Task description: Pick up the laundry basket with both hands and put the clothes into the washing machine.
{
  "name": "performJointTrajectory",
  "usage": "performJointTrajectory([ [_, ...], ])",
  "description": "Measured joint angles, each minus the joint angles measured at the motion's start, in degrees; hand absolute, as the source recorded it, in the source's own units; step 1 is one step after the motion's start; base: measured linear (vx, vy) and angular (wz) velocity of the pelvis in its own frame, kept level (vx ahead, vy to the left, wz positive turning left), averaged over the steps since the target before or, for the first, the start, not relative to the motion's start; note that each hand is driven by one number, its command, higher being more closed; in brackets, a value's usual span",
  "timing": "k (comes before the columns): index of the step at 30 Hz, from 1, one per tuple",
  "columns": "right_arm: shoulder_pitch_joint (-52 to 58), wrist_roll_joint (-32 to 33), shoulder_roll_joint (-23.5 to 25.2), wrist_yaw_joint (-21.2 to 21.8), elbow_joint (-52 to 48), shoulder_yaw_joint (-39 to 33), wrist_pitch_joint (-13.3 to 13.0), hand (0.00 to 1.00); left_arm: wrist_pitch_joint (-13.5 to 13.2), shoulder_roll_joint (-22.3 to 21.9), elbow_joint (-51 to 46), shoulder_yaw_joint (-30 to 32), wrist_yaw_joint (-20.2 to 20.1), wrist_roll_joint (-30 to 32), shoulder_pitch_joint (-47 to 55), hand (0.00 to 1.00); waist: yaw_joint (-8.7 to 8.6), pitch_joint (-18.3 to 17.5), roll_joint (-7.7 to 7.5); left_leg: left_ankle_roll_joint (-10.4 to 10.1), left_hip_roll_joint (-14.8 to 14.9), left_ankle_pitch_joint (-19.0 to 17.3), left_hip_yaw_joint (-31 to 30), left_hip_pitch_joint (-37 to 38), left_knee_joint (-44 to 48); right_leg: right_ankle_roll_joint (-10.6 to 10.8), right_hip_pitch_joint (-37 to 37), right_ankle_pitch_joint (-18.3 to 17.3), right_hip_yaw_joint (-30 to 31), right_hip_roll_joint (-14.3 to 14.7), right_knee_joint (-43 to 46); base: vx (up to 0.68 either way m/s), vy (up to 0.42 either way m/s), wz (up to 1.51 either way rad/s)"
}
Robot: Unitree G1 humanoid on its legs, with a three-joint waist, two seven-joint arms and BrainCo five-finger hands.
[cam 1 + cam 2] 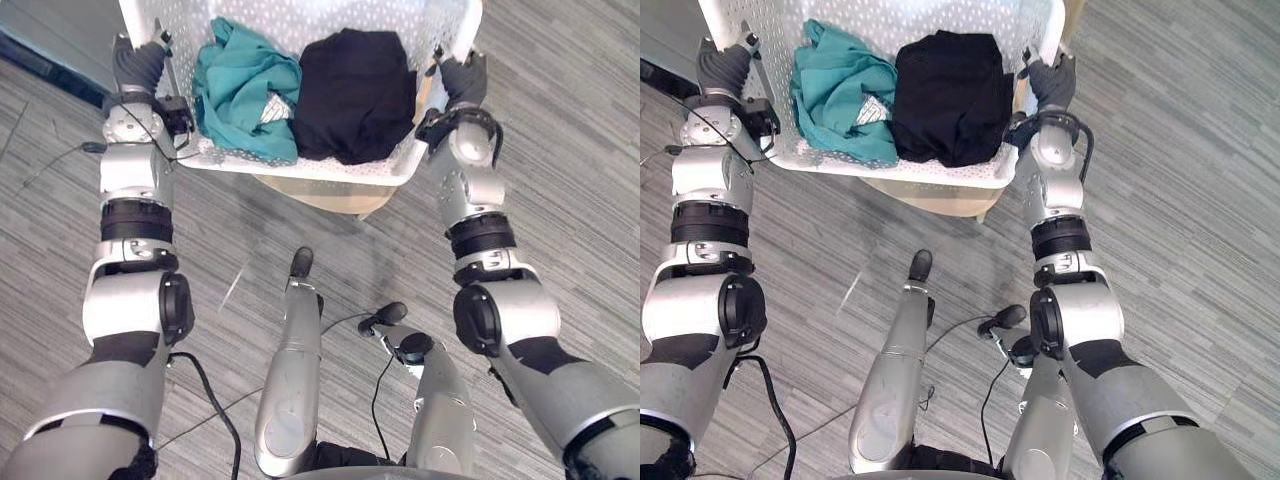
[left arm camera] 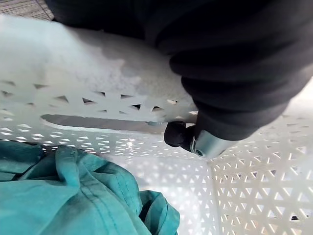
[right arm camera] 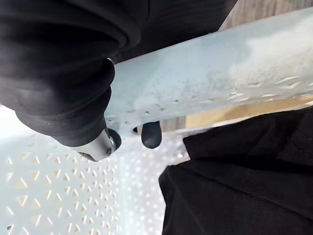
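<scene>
Well, we've got the laundry basket (image 1: 330, 170) by both ends, up at the top of the frame.
Our left hand (image 1: 135, 65) and right hand (image 1: 465, 78) each hook fingertips (image 2: 177, 134) under a handle rim. Stiff perforated plastic, probably light with just teal clothes (image 1: 240, 90) and black clothes (image 1: 355, 95), so keep it level. Tan stand (image 1: 320, 195) sits right underneath; open floor (image 1: 560, 150) on the right side.

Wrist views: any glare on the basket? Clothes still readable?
Left wrist view: light glows through the holes in the basket wall, and there is a bright patch on its rim; teal cloth evenly lit, folds readable. Right wrist view: rim bright toward one end; black cloth very dark, few folds show. Left eye view: even light, no glare.
</scene>
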Motion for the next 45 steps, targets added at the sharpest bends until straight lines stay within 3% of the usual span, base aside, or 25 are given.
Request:
performJointTrajectory([
  [1,-0.5,0.0,-0.3,0.1,0.3,-0.1,0.0,1.0,0.0,0.0,0.2,0.0,0.0,-0.2,-0.3,0.0,-0.05,0.1,-0.13,0.0,-0.2,0.3,0.0,-0.1,-0.2,0.0,-0.2,0.0,-0.1,-0.3,0.1,0.02,-0.033,0.12],
  [2,-1.5,0.0,-0.8,0.1,1.0,-0.2,0.0,0.0,0.0,-0.1,0.8,0.0,0.0,-1.0,-1.1,0.0,0.19,0.1,-0.17,0.0,-0.3,0.6,-0.1,-0.6,-0.3,-0.2,-0.7,0.2,-0.2,-0.3,0.1,0.02,-0.024,0.06],
  [11,-4.3,0.6,-2.7,1.7,4.1,-2.2,0.5,0.0,-0.6,-0.8,2.2,3.6,0.2,-6.2,-6.0,0.0,-0.05,0.2,-0.4,0.3,-1.3,0.8,-0.4,-1.8,-0.4,-0.2,-1.3,0.2,-1.2,-1.4,0.4,0.04,-0.041,0.06],
  [15,-4.3,0.7,-2.9,4.5,8.3,-2.0,4.3,0.0,-2.1,-0.8,2.2,3.8,0.3,-7.2,-6.6,0.0,-0.08,0.2,-0.39,0.3,-1.3,0.8,-0.4,-1.9,-0.4,-0.2,-1.3,0.1,-1.5,-1.5,0.6,0.06,-0.078,0.01],
  [19,-4.3,-0.2,-4.0,5.7,9.6,-1.8,6.2,0.0,-2.9,-0.6,2.2,3.2,0.1,-8.8,-7.2,0.0,-0.17,0.2,-0.39,0.3,-1.3,0.8,-0.3,-2.0,-0.3,-0.2,-1.4,0.1,-1.5,-1.6,0.6,0.03,-0.069,-0.01],
  [30,-5.6,-9.1,-7.0,10.5,11.5,1.7,7.7,0.0,-3.6,1.8,4.4,0.4,-1.1,-9.4,-7.5,0.0,-0.46,0.2,-0.35,0.3,-1.0,0.8,0.6,-2.9,0.5,-0.3,-3.0,0.2,-0.1,-1.7,1.1,0.01,-0.059,-0.04],
  [37,-7.6,-11.4,-10.3,12.7,12.5,4.5,9.7,0.0,-4.3,2.2,5.2,-1.9,-1.6,-9.4,-7.4,0.0,-0.58,0.2,-0.36,0.5,-0.9,0.9,1.4,-2.8,0.5,-0.4,-3.8,0.6,0.8,-2.0,1.2,0.02,-0.056,-0.05],
  [45,-9.5,-8.6,-15.7,14.5,12.9,10.4,10.9,0.0,-2.7,3.5,8.2,-2.4,-3.8,-4.6,-7.4,0.0,-3.67,0.3,-0.54,1.0,0.2,1.2,3.4,-2.8,0.2,-0.5,-5.1,3.1,3.0,-0.8,-1.0,0.01,-0.032,-0.17],
])
